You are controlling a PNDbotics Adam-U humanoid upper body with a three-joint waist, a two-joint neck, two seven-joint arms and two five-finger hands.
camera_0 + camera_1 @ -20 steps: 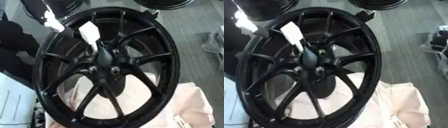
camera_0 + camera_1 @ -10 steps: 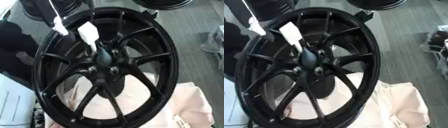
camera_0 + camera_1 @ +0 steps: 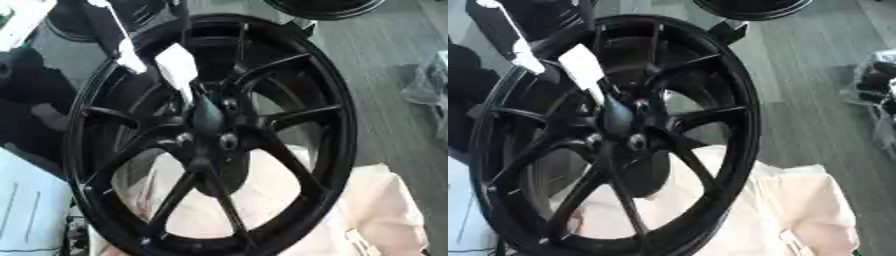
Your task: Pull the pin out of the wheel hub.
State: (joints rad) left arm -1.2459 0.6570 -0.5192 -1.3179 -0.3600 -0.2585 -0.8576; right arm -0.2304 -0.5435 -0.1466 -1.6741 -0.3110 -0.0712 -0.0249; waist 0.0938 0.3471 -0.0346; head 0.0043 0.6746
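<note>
Pulling the pin [image 3: 178, 70] cleanly depends on drawing it along its own axis. It shows as a white flat tag on a thin stem that runs down into the wheel hub [image 3: 210, 127], just above the hub's centre and between two upper spokes. The black wheel [image 3: 339, 125] stands tilted on a pale pink cloth [image 3: 385, 200], so a sideways tug would likely rock it — the pull should go straight out, away from the hub face. A dark limb with a white strip, apparently the left arm [image 3: 500, 27], crosses the rim at the upper left, near the tag. Its hand is nearly fully open. The right hand shows in neither view.
</note>
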